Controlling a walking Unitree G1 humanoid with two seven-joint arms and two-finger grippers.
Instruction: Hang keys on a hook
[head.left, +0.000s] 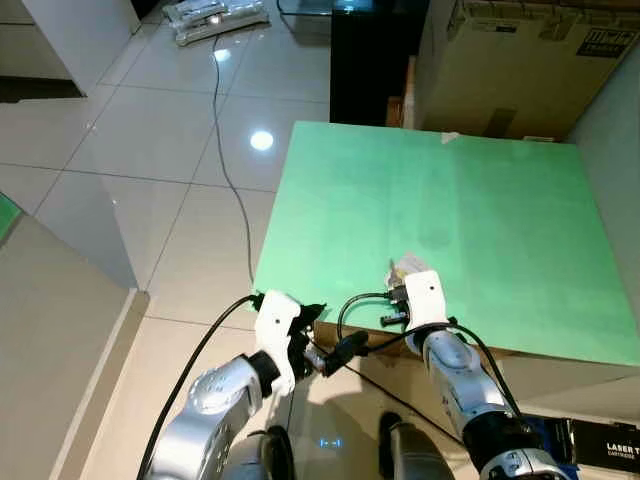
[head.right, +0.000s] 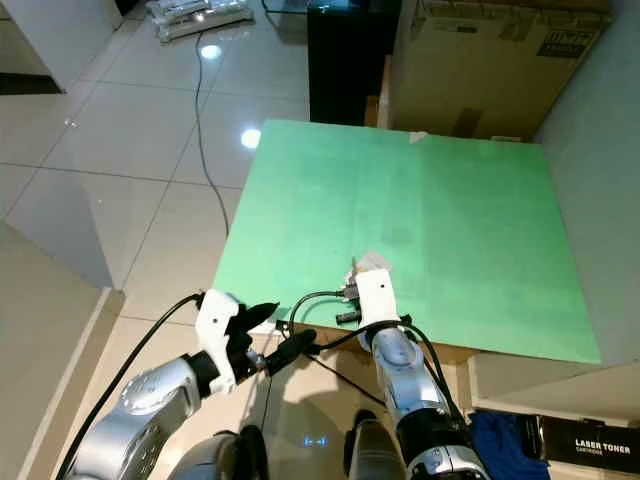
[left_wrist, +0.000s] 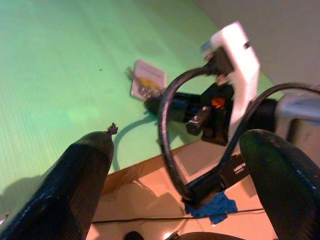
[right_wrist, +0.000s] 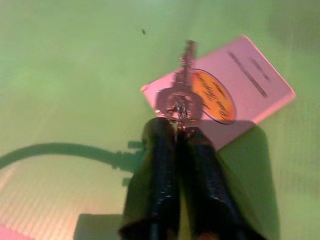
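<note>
The keys (right_wrist: 182, 95) lie on a green table (head.left: 450, 190) near its front edge, with a white card tag (right_wrist: 240, 80) bearing a printed orange oval. My right gripper (right_wrist: 176, 125) is shut on the key ring, fingertips pressed together at the ring, low over the table. From the head, the tag (head.left: 408, 264) peeks out just beyond the right wrist. My left gripper (head.left: 325, 335) hangs open off the table's front-left corner, its fingers (left_wrist: 87, 165) spread wide with nothing between them, looking across at the right wrist and the tag (left_wrist: 148, 79).
A large cardboard box (head.left: 520, 60) and a black cabinet (head.left: 370, 60) stand behind the table. A cable (head.left: 225, 150) runs over the tiled floor on the left. A beige counter (head.left: 50, 330) is near left, and a laser toner box (head.left: 610, 445) lies at the lower right.
</note>
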